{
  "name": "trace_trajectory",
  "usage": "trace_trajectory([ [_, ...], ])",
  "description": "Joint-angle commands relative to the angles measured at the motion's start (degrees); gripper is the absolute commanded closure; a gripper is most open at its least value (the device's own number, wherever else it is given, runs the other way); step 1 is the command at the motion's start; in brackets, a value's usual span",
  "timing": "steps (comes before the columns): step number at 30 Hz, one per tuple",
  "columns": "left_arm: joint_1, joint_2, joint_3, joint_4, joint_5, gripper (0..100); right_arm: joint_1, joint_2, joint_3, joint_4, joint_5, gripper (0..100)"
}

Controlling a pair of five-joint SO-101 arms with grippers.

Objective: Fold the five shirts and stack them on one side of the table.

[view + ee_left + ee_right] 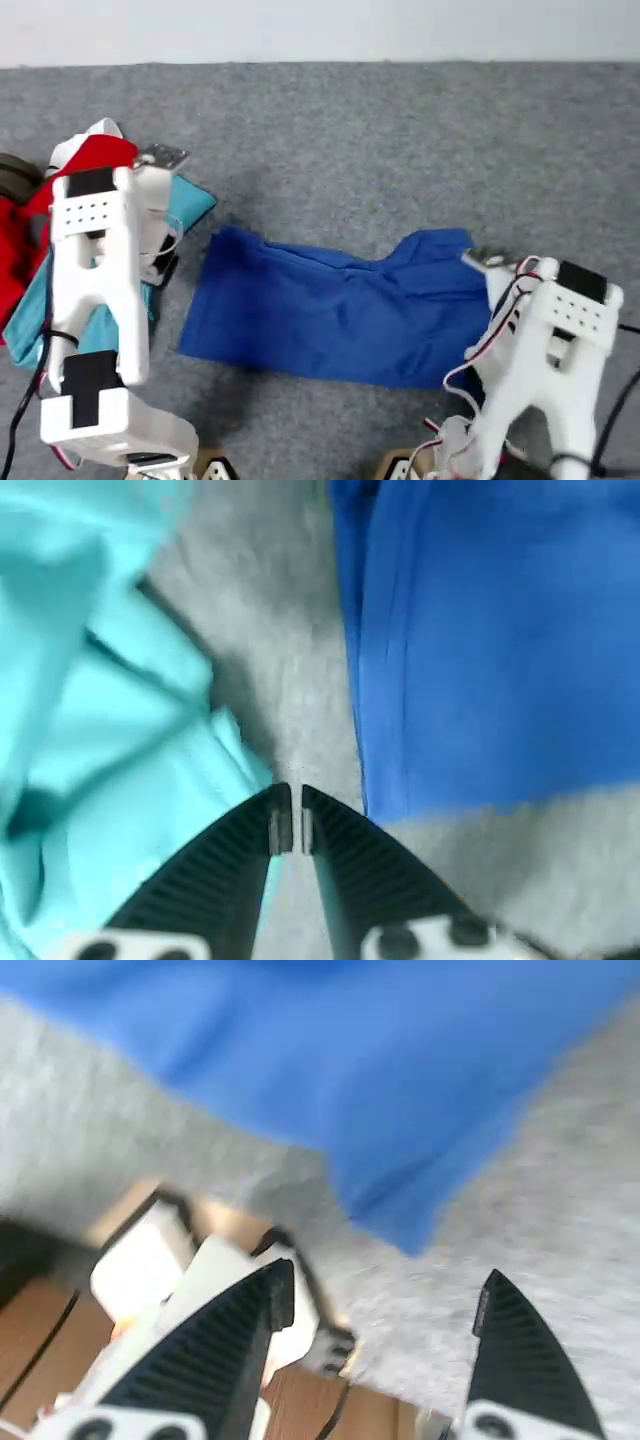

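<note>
Logging the high view first: the blue shirt lies spread and rumpled in the middle of the grey worktop. I judge it not yet folded to final size.

At the worktop's left edge, a red garment, a turquoise shirt and a white piece overlap in a loose heap. I cannot tell whether any of these is folded, and I cannot count five shirts. The left arm stands over this heap. The right arm is at the near right, beside the blue shirt's edge.

Left wrist view: the left end effector is closed to a hairline gap and holds nothing. It sits above the bare grey strip between the turquoise and blue shirts.

Right wrist view: the right end effector is spread wide and empty, just off a corner of the blue shirt.

Estimate: the task is early to midway. The blue shirt needs folding and stacking, and the heap likely needs tidying.
</note>
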Motion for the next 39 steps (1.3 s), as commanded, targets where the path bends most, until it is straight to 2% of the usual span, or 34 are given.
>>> trace_trajectory([
  [1, 7.47, -0.97, -0.92, -8.70, 6.33, 98, -0.40, -6.11, -4.57, -4.70, -6.24, 70.7],
  [5, 15.03, 4.22, -0.57, -17.23, 10.46, 98, -0.48, -4.44, -4.48, -12.26, -10.81, 70.7],
  [8, 17.85, 9.41, -0.57, -21.98, 13.54, 98, -0.57, -1.36, -5.01, -17.01, -11.52, 70.7],
  [13, 15.47, 15.47, -0.66, -28.75, 18.20, 98, -6.55, 3.56, -6.86, -24.31, -11.52, 70.7],
  [19, 11.16, 18.99, -0.48, -33.32, 18.55, 98, -17.10, 12.97, -7.03, -32.48, -11.52, 70.7],
  [29, 11.34, 19.16, -0.57, -33.41, 18.55, 98, -17.71, 27.38, -7.03, -43.91, -11.52, 70.8],
  [31, 11.34, 19.25, -0.57, -33.41, 18.55, 98, -17.71, 28.79, -7.03, -45.58, -11.60, 73.1],
  [39, 11.43, 19.34, -0.57, -33.41, 18.55, 98, -17.27, 31.43, -7.03, -53.49, -13.54, 94.1],
])
